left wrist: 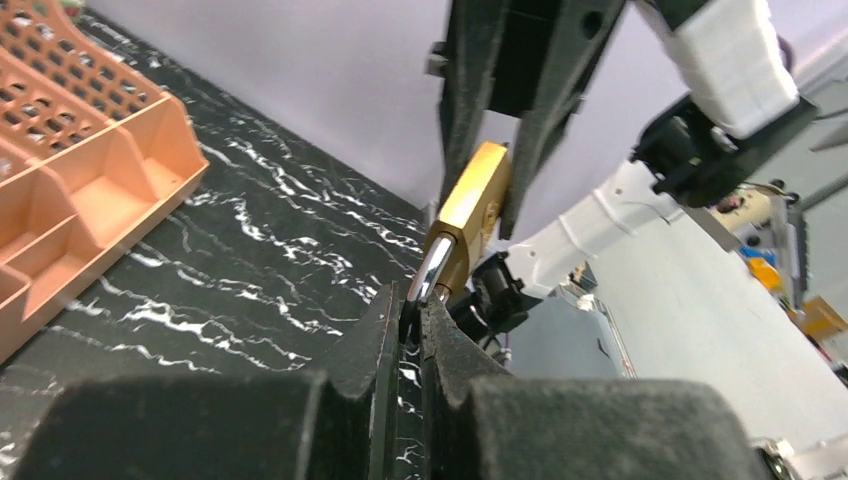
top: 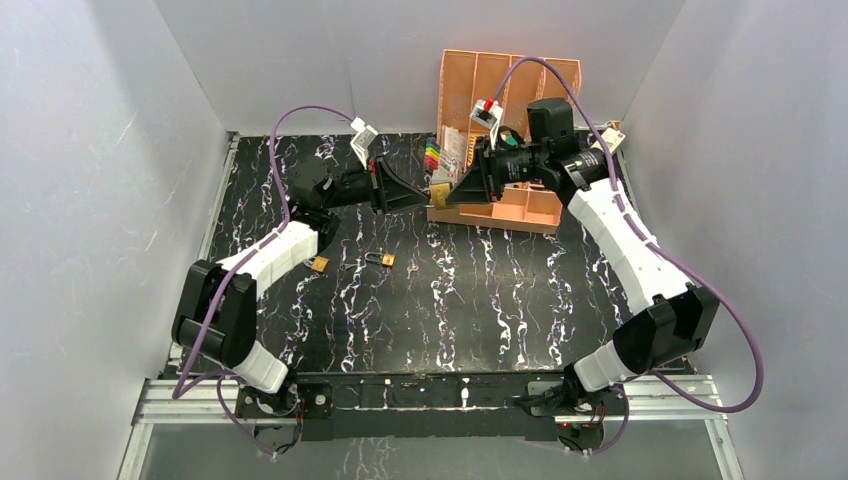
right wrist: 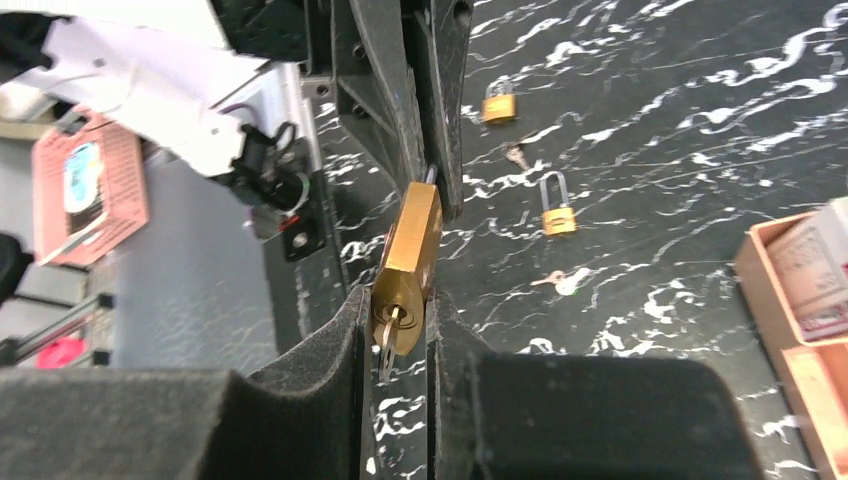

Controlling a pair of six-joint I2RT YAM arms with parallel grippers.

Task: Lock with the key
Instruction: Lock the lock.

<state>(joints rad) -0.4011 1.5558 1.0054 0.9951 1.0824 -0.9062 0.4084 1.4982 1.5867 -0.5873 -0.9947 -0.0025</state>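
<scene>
Left gripper (left wrist: 412, 300): pinched nearly shut on the steel shackle (left wrist: 432, 268), fingers level and pointing toward the right arm.
Right gripper (right wrist: 398, 300): closed partway, clamping the flat sides of the brass padlock (right wrist: 410, 250) from the opposite end.
Padlock position: held in the air between the two grippers, above the far middle of the table (top: 450, 300) and just in front of the tray; body tilted, shackle end toward the left fingers.
Key (right wrist: 386, 350): seated in the keyhole on the padlock's bottom face, hanging down between the right fingers; not gripped by either arm.
Shackle state: one leg seen entering the body; latched or free, cannot tell.
Nearer table, left of centre: small brass padlock (top: 319, 264) lying close beside the left forearm.
Nearer table, centre: second padlock (top: 380, 259) with a tall shackle, lying flat, apart from the small one.
Loose keys: one (right wrist: 517, 155) between those two locks, another (right wrist: 562, 283) just beyond the second padlock, both flat on the black marbled top.
Far side: orange compartment tray (top: 500, 210) against the back wall, right of centre, behind the right gripper.
</scene>
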